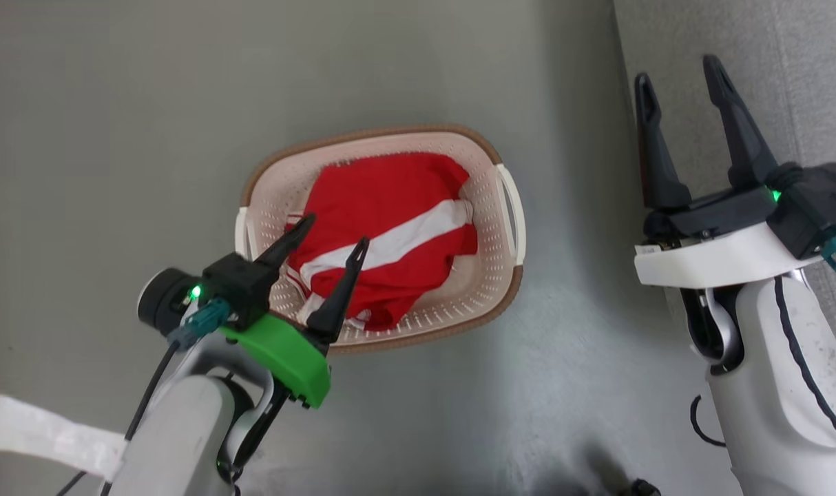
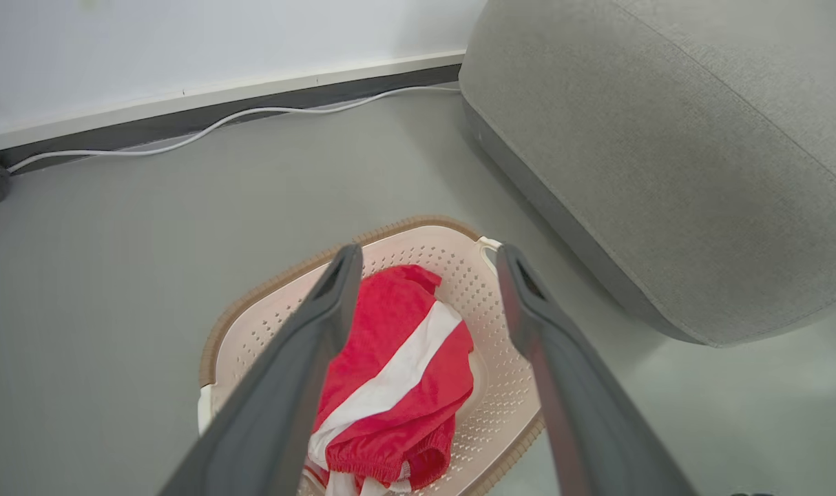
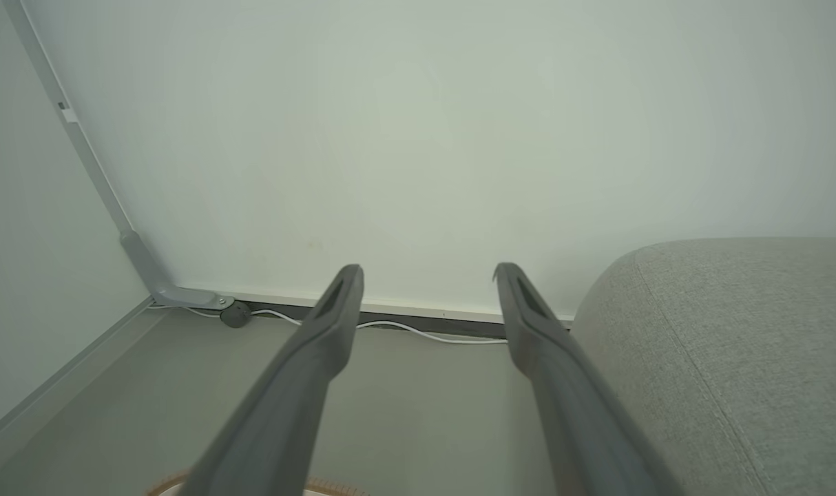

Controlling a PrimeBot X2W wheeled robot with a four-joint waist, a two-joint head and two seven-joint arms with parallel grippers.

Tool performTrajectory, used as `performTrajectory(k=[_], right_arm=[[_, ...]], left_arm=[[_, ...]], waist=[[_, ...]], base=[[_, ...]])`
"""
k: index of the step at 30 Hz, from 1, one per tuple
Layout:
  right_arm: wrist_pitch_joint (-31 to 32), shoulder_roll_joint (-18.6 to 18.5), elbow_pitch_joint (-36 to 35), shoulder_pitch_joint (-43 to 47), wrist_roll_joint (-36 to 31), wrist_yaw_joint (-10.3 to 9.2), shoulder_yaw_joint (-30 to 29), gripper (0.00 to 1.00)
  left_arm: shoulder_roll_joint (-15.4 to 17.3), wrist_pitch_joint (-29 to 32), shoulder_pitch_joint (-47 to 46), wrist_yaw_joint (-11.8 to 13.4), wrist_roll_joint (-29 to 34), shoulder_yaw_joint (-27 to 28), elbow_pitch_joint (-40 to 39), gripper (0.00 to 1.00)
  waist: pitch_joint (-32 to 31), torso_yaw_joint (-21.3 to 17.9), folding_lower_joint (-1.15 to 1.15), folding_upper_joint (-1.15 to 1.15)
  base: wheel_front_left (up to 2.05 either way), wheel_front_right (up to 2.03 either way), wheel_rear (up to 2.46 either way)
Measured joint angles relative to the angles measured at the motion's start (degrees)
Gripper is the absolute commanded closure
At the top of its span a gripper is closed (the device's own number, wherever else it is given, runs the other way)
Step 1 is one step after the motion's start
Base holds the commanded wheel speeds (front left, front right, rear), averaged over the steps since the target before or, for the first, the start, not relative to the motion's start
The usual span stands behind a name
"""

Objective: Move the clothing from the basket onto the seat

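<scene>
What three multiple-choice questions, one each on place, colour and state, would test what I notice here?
1. Where does the basket stand? A on the floor beside the seat; B on a table; C on the seat.
2. What colours is the clothing? A blue and yellow; B red with a white stripe; C all black.
3. How is the left end effector? A shut on the clothing; B open and empty; C shut and empty.
Answers: 1 A, grey floor surrounds it; 2 B, red cloth, white band; 3 B, jaws apart, nothing between.
</scene>
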Motion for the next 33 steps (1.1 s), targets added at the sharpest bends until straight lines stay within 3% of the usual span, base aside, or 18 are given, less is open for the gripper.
performTrajectory(k=[22, 33], right_arm=[[-0.01, 0.52, -3.60, -11.51, 2.02, -0.58, 1.49, 0.00], [-0.01, 0.67, -3.52, -15.33, 4.74, -1.69, 2.89, 0.00]], left_arm=[[0.97, 9.73, -15.21, -0.46, 5.12, -3.63, 4.08, 0.00], [1.13, 10.89, -17.30, -0.47, 5.92, -4.53, 7.64, 0.00]], waist=[[17.71, -6.03, 0.01, 0.00], [24.38, -9.03, 0.01, 0.00]], base=[[0.00, 0.00, 0.00], [0.00, 0.00, 0.00]])
